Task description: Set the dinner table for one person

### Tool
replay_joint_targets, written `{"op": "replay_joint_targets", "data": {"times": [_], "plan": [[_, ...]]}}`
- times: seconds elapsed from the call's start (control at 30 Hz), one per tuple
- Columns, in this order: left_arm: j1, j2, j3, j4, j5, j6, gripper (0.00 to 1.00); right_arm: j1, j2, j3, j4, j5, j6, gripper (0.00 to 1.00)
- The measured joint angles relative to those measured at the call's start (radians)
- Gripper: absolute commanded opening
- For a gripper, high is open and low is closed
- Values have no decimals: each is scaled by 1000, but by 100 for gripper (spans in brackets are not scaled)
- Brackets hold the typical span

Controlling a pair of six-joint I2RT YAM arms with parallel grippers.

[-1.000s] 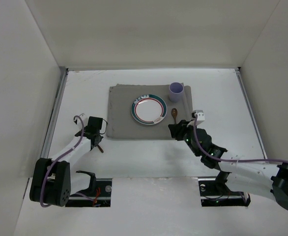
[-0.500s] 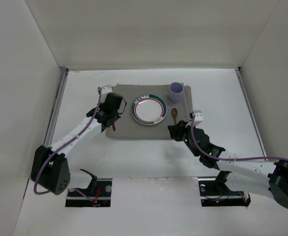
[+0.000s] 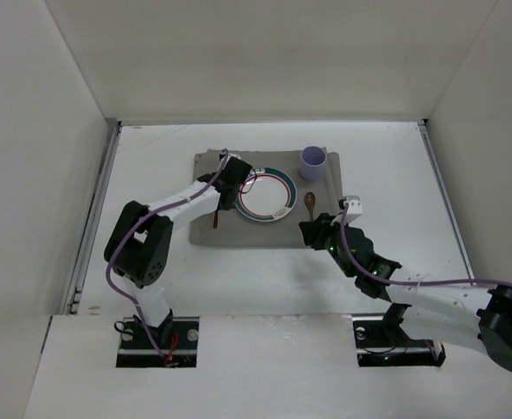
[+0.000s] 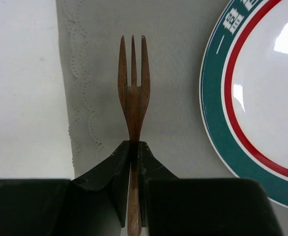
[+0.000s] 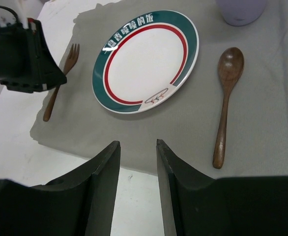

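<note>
The white dinner table (image 3: 387, 175) carries a grey placemat (image 3: 265, 234) with a green-and-red-rimmed plate (image 3: 265, 194), a purple cup (image 3: 313, 161) and a wooden spoon (image 3: 309, 202) right of the plate. My left gripper (image 3: 220, 207) is shut on the handle of a wooden fork (image 4: 133, 88), at the mat's left part beside the plate (image 4: 262, 98). The tines point away. I cannot tell if the fork touches the mat. My right gripper (image 5: 136, 142) is open and empty over the mat's near edge, below the spoon (image 5: 225, 103).
Metal rails (image 3: 99, 201) run along the table's side edges. White walls enclose the far and side edges. Bare tabletop (image 5: 134, 196) lies between the mat and the arm bases.
My left arm has swung from the table left of the mat onto the mat's left part beside the plate, carrying the fork. The right arm has barely moved.
</note>
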Motion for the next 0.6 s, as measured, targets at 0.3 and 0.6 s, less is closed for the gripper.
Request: {"op": "replay_joint_targets", "data": {"times": [0.3,0.6], "plan": [[9,45,-16,53,5,14,7,-4,-1,0,0,0,0,42],[32,66,-56,89,23,13,7,-10,-7,0,0,0,0,43]]}}
